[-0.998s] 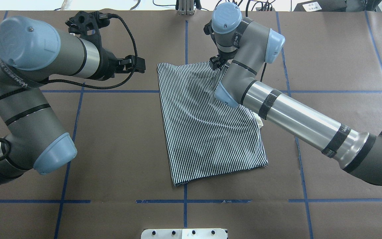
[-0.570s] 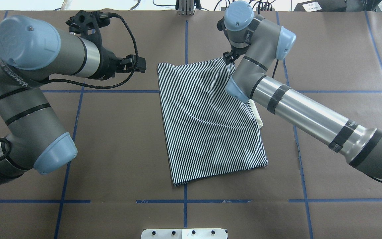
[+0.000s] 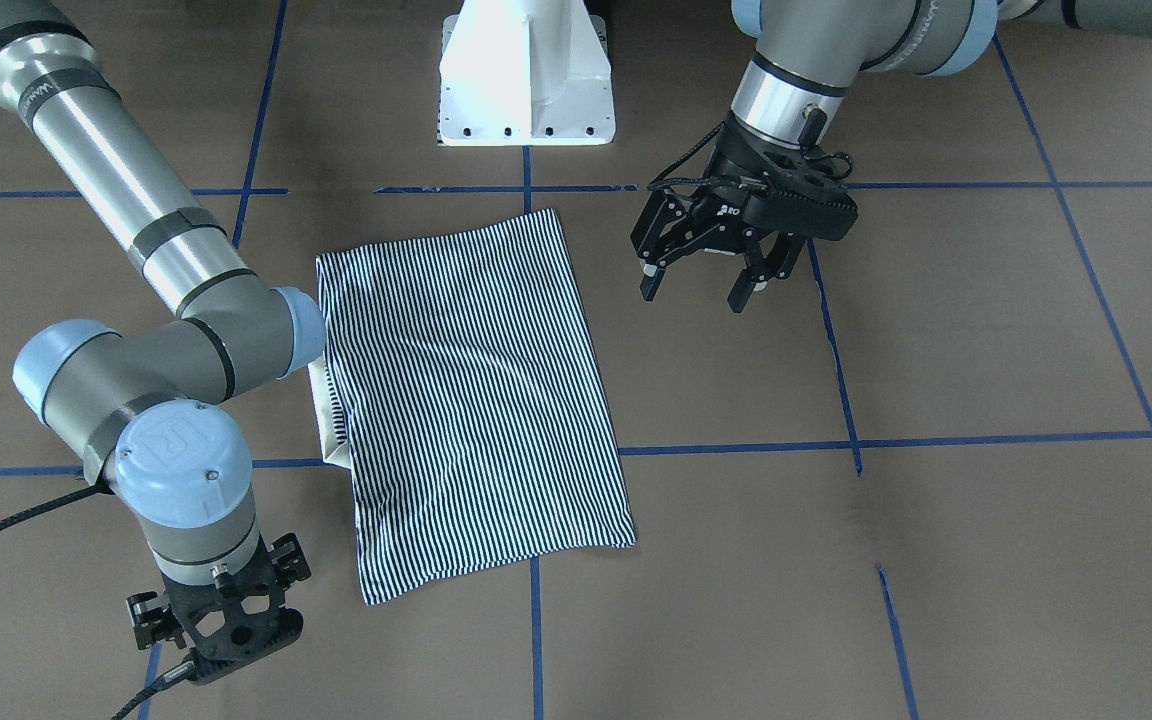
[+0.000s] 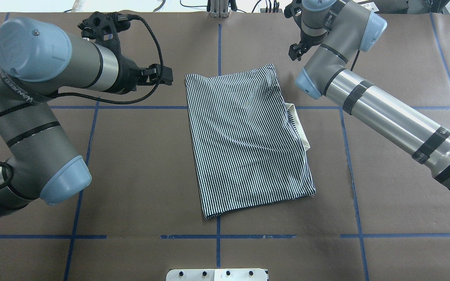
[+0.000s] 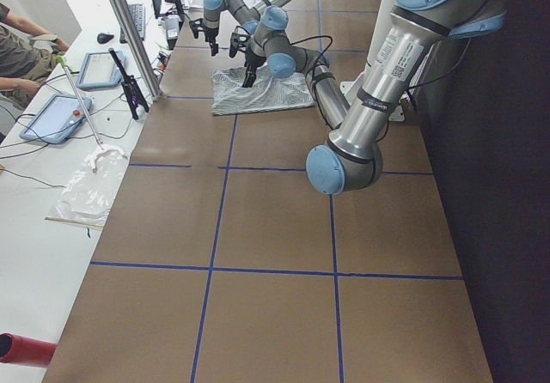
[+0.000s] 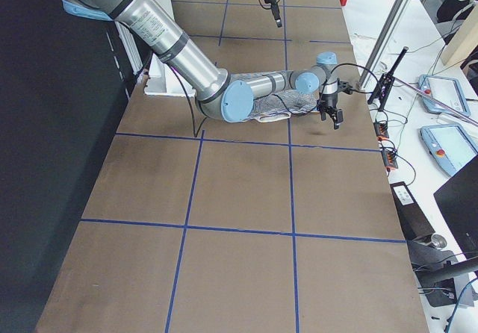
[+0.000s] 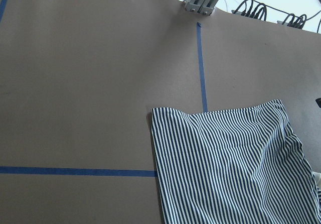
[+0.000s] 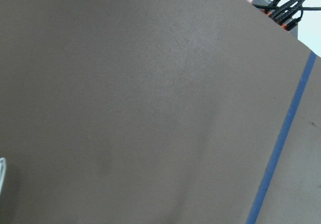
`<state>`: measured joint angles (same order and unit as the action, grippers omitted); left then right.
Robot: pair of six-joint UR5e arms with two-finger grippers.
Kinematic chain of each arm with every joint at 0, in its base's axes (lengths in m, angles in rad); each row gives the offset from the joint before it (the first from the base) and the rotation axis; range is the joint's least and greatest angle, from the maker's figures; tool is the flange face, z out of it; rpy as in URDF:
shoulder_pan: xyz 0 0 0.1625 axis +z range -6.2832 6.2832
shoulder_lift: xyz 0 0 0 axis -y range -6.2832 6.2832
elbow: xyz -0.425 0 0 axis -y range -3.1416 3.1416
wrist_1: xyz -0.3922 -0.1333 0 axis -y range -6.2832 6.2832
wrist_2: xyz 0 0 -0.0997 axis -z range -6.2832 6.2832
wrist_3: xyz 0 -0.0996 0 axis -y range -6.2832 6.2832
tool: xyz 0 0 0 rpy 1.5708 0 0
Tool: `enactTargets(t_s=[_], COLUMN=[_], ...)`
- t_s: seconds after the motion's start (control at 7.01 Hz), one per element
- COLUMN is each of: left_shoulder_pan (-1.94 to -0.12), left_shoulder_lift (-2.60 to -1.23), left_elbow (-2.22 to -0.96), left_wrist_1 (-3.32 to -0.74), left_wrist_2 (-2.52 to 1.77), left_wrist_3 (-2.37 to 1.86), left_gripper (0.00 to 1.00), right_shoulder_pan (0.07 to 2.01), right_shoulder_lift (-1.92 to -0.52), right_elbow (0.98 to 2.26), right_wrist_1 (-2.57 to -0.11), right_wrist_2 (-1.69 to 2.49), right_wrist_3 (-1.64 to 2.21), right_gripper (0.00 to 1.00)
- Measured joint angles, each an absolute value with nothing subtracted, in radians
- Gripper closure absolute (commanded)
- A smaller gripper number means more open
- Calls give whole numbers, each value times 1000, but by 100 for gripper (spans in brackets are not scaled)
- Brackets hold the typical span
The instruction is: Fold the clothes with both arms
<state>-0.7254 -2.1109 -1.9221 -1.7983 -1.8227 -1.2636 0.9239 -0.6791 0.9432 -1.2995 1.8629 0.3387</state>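
Observation:
The clothes are one striped shirt [image 4: 248,140], folded into a flat rectangle in the middle of the table, also in the front view [image 3: 476,400] and the left wrist view [image 7: 230,169]. A cream collar [image 4: 302,134] peeks out at its right edge. My left gripper [image 3: 693,293] hovers open and empty just off the shirt's far left corner [image 4: 165,77]. My right gripper [image 4: 295,52] hangs past the far right corner, apart from the cloth. Its fingers [image 3: 141,610] show spread on either side of the wrist. The right wrist view holds bare paper, a blue tape line and cables.
Brown paper with blue tape lines [image 4: 217,236] covers the table. The white pedestal base [image 3: 526,80] stands at the near edge. A metal post [image 4: 219,9] and cables sit at the far edge. A side table with tablets [image 5: 51,117] and a seated person [image 5: 17,44] lies beyond.
My right gripper has moved right and away from the shirt's far right corner; that corner now lies flat. The left arm has not moved.

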Motion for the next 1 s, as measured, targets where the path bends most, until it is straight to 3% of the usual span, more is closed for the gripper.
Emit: enactTargets(t_s=[0.57, 1.0], left_shoulder_pan=[-486, -357], left_shoulder_lift=[-2109, -2193], left_elbow=[-1900, -1743], left_wrist_1=[-1809, -1810], left_wrist_2=[-1892, -1806], left_wrist_3=[-1711, -1950], left_gripper=[0, 1], right_shoulder_pan=[972, 968], right_shoulder_lift=[-935, -1119], right_elbow=[1408, 1661], right_wrist_1=[-1521, -1529], right_wrist_2=[2179, 2258], right_wrist_3=[452, 658], right_gripper=[0, 0])
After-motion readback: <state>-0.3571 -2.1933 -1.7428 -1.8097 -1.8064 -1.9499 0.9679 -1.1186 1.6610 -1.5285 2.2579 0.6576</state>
